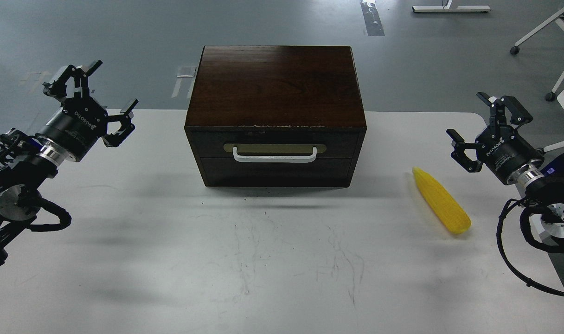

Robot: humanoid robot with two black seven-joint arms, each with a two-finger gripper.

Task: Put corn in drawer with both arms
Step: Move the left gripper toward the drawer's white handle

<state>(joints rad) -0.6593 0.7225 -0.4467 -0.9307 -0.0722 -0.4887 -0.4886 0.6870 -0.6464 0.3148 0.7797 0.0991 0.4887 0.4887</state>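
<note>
The yellow corn (441, 200) lies on the white table at the right, its thin tip pointing toward the cabinet. The dark brown drawer (275, 150) is pushed in flush, with its white bar handle (275, 156) on a tan plate facing me. My left gripper (110, 87) hangs open above the table's left edge, well left of the cabinet, holding nothing. My right gripper (467, 116) is open too, above and to the right of the corn, apart from it.
The dark wooden cabinet (276, 86) stands at the middle back of the white table (263, 260). Grey floor lies beyond, with chair legs on casters (548, 51) at the far right. Black cables (518, 260) loop beside my right arm.
</note>
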